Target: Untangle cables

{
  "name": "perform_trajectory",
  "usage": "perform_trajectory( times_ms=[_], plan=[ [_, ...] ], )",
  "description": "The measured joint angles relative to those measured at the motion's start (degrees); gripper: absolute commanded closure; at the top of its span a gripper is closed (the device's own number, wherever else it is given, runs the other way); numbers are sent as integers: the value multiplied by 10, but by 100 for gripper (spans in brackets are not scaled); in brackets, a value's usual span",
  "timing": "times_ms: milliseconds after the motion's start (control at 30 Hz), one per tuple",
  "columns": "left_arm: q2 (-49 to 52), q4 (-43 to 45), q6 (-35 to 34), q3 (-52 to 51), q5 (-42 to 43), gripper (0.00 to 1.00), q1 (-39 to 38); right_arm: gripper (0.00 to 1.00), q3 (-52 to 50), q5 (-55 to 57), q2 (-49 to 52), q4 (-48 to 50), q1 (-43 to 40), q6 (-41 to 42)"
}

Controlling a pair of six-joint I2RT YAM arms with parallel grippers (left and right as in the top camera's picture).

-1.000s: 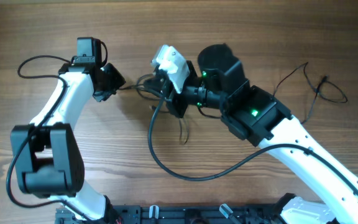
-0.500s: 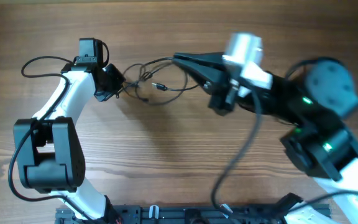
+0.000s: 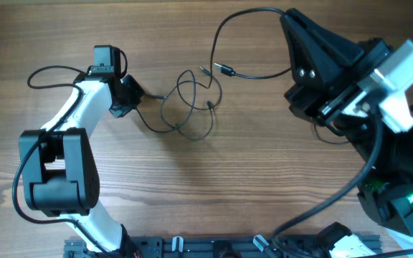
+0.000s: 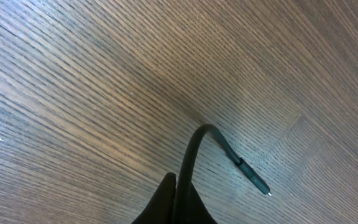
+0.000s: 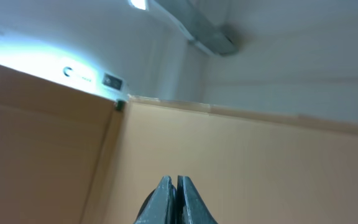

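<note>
Thin black cables lie in a loose tangle of loops on the wooden table, left of centre. My left gripper is low at the tangle's left edge. In the left wrist view it is shut on a black cable that arcs over the wood and ends in a small plug. My right gripper is raised high, close to the overhead camera, with a cable strand running from its tip down to the tangle. A plug hangs nearby. The right wrist view shows the shut jaws pointing at walls and ceiling.
The thicker black wire from the left arm loops at the far left. A thin loop of cable shows under the raised right arm, which hides much of the table's right side. The arm bases stand at the front edge.
My right arm has lifted and swung up and to the right from the tangle, drawing a cable strand out with it. The tangle has spread looser. My left gripper has stayed in place.
</note>
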Motion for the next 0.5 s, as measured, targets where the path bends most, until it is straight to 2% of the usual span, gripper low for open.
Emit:
perform_trajectory(
  times_ms=[100,267,500],
  plan=[
    [0,-1,-2,0,-19,96,0,96,3,41,0,-60,-5,-3],
    [0,-27,-48,0,-101,96,4,96,6,101,0,-177,-41,-2],
    [0,-58,-82,0,-142,96,74,96,11,123,7,-414,-115,39]
  ],
)
